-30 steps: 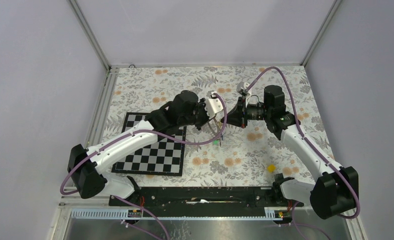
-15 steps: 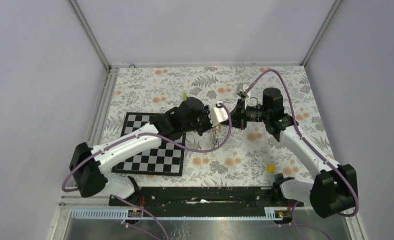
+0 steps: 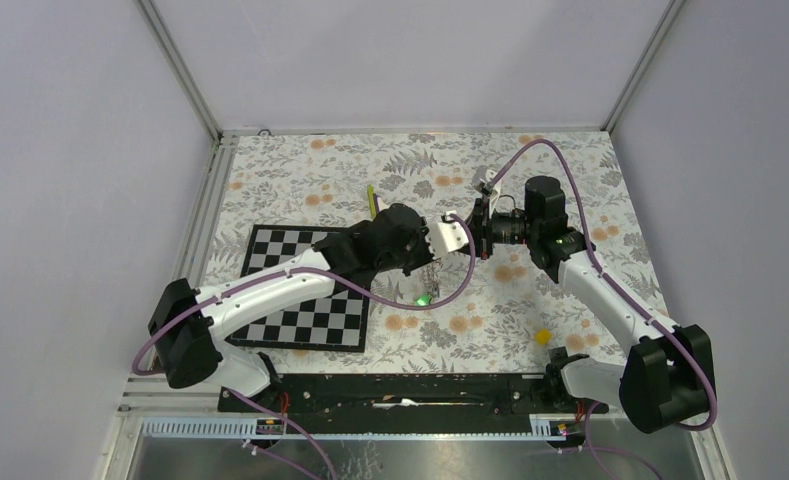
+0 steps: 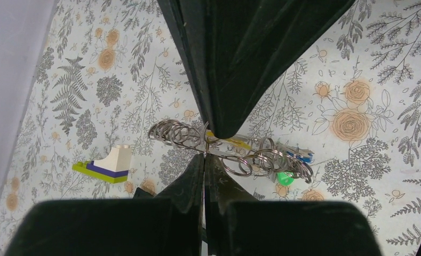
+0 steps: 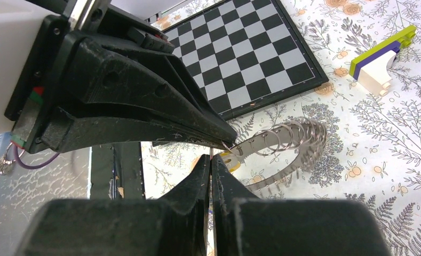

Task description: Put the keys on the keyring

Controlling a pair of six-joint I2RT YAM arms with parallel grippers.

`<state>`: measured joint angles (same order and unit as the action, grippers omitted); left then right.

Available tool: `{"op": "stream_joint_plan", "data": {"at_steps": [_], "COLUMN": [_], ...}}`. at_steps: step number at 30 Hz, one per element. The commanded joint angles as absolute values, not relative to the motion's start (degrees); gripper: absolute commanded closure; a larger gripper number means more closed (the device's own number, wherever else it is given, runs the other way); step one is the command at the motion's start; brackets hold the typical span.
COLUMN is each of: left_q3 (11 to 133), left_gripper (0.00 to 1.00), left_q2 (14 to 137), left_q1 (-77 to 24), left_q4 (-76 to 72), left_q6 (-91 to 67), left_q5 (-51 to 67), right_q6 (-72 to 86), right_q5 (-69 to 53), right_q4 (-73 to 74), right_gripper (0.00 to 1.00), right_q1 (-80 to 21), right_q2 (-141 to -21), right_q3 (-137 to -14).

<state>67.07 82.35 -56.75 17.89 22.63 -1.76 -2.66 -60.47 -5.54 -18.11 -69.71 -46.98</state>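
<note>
top view, left to right.

one checkerboard (image 3: 310,290) lies flat on the floral table (image 3: 570,170), partly under the left forearm. one small block piece (image 4: 109,165), white over purple over lime, sits on the table near the board's far right corner.

left gripper (image 3: 433,243): jaws together, clamped on the wire of the keyring (image 4: 239,160).

one keyring, a run of small wire loops. it is held up where the two gripper tips meet, and the rest sags below them.

keys on it, counted in the left wrist view: three.
- one yellow key (image 4: 227,140), right at the right gripper's tip
- one blue key (image 4: 302,155), at the ring's hanging end
- one green key (image 4: 285,178), just beside the blue one

right gripper (image 3: 467,238): fingers pressed together, tip against the left gripper's tip. something thin sits between them; cannot tell whether it is ring wire or the yellow key.

one small yellow object (image 3: 542,337) lies alone on the table, well right of the ring. it is too small to identify.
</note>
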Motion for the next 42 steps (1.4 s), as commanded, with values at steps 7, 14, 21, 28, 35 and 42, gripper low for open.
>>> {"op": "stream_joint_plan", "data": {"at_steps": [7, 14, 21, 28, 35, 42], "left_q3": [70.1, 70.1, 70.1, 70.1, 70.1, 70.0], "left_gripper": [1.00, 1.00, 1.00, 1.00, 1.00, 1.00], "left_q2": [81.0, 80.9, 80.9, 81.0, 80.8, 80.8], "left_q1": [-57.0, -57.0, -57.0, -57.0, -57.0, -57.0], "left_q4": [13.0, 13.1, 13.2, 13.1, 13.2, 13.2], "left_q6": [22.1, 21.6, 21.1, 20.6, 20.3, 20.2], "left_q5": [-4.2, -3.3, -2.4, -1.7, -1.5, -1.1], "right_q6": [-0.7, -0.4, 1.6, 1.9, 2.3, 2.2], "right_q5": [-60.5, -60.5, -61.0, -61.2, -61.5, -61.4], "right_q4": [-8.7, -9.6, -10.4, -10.5, -10.7, -10.5], "right_gripper": [1.00, 1.00, 1.00, 1.00, 1.00, 1.00], "right_q1": [-18.5, -18.5, -18.5, -18.4, -18.6, -18.8], "right_q2": [-71.5, -72.3, -73.0, -73.5, -74.3, -74.6], "right_q3": [-46.8, -46.6, -46.6, -46.6, -46.7, -46.9]}}
